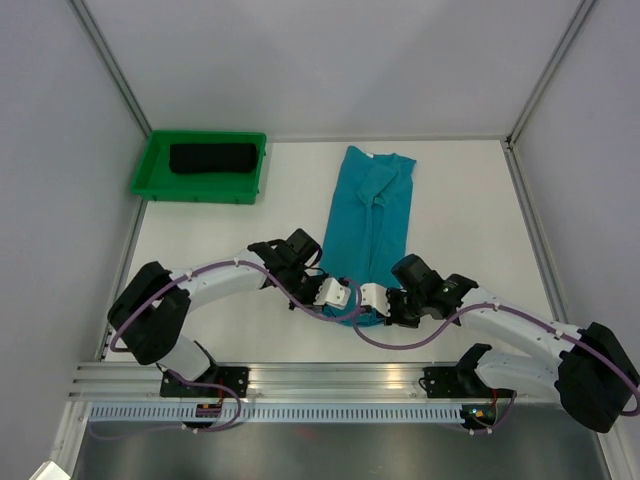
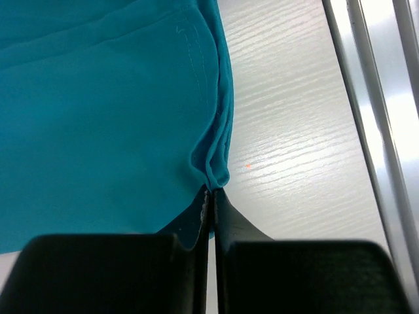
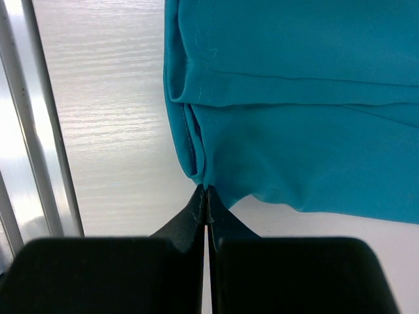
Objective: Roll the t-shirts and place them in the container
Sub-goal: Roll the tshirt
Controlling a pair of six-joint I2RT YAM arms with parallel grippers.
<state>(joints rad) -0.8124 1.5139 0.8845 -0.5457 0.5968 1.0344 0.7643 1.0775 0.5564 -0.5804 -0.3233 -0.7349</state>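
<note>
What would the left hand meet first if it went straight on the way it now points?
The teal t-shirt. The left hand is shut on the shirt's hem edge, and that edge runs on almost straight ahead of the fingertips. Bare table lies just to the right of that line.

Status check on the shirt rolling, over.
Left gripper and right gripper both shut, pinching near hem corners of the folded teal cloth t-shirt. Roll not started. Black cloth t-shirt rolled in green plastic tray. Nothing in the way.
</note>
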